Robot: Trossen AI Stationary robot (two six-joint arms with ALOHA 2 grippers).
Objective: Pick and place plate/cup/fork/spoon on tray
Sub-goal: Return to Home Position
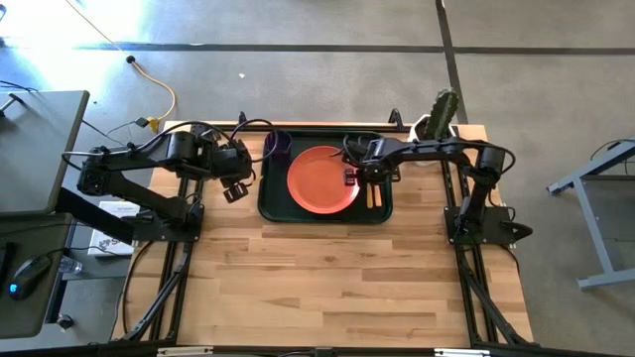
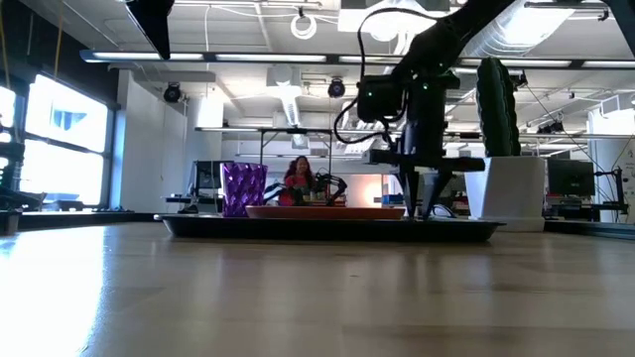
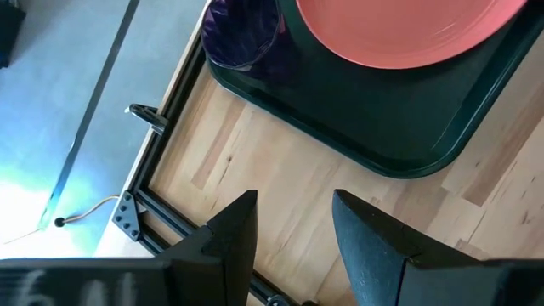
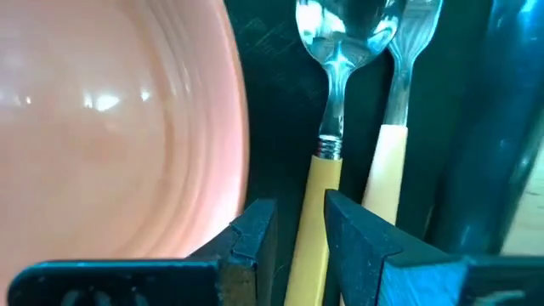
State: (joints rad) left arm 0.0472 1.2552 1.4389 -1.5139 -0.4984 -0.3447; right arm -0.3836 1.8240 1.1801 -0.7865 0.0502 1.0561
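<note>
Wooden table [image 1: 347,278]: right tool [image 4: 299,208] narrowly spread astride the spoon [image 4: 338,59] on the tray [image 1: 327,217]; left tool [image 3: 293,206] spread beside it.

White pot [image 2: 513,193] with green cactus [image 2: 496,104] at a corner of the wooden table [image 1: 327,278], person [image 2: 298,177] far behind

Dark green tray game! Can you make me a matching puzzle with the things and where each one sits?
1 round orange-red plastic plate
2 small purple tumbler cup
3 metal spoon, yellow handle
4 white pot with green cactus

A beside the tray, on the wooden table
B tray's middle
C between plate and fork
D tray corner, left arm's side

Pairs: 1-B, 2-D, 3-C, 4-A
</note>
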